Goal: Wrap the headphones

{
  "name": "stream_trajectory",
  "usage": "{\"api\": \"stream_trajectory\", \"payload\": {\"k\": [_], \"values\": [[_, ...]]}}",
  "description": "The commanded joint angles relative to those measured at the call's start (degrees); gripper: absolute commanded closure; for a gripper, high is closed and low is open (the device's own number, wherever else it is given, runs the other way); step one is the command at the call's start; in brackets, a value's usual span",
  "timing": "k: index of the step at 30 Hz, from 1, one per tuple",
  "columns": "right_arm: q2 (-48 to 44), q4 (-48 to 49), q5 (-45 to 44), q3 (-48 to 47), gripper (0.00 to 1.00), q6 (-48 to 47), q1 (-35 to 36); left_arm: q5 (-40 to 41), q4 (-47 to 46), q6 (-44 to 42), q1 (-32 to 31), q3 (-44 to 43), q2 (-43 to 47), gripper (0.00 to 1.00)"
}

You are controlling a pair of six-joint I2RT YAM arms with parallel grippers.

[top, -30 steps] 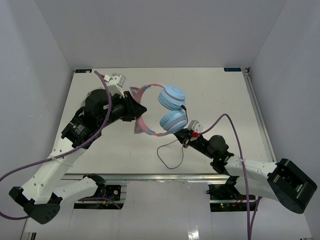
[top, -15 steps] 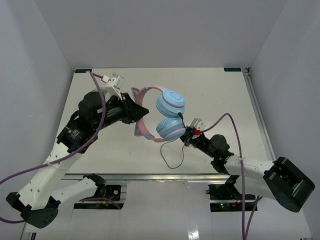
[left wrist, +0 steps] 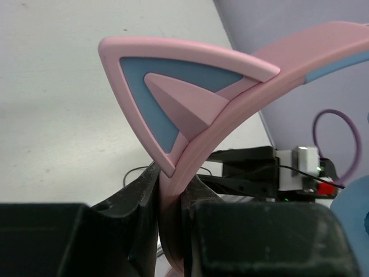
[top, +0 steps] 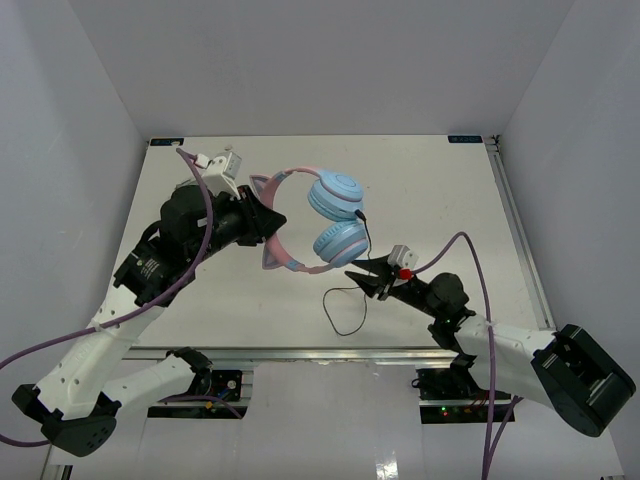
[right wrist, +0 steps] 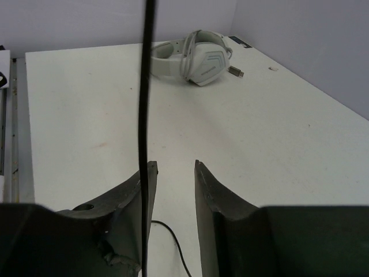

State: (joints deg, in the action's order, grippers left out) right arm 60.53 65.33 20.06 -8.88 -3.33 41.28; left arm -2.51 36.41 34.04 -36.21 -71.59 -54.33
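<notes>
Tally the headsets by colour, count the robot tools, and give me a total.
Pink-and-blue headphones: 1
Grey-white headset: 1
Tools: 2, the left tool and the right tool
Total: 4

Desk (top: 440,190): white, matte, lay under soft, even light. Back wall (top: 320,60), left wall (top: 60,150), right wall (top: 590,150): plain pale lavender-grey panels that enclosed the desk. Aluminium rail (top: 515,230) ran along its right edge.
</notes>
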Motion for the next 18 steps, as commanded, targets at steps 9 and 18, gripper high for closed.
{"api": "stream_trajectory", "payload": {"k": [9,18], "values": [[2.31,0.94,9.75,-2.39,0.59,-0.01,-1.57,6.98,-0.04,1.75,0.00,-3.17,1.85,1.00],[4.09,0.94,10.85,-2.24,0.63,0.72,-3.22,8.91,1.31,1.91,0.07,-5.11,1.85,1.00]]}}
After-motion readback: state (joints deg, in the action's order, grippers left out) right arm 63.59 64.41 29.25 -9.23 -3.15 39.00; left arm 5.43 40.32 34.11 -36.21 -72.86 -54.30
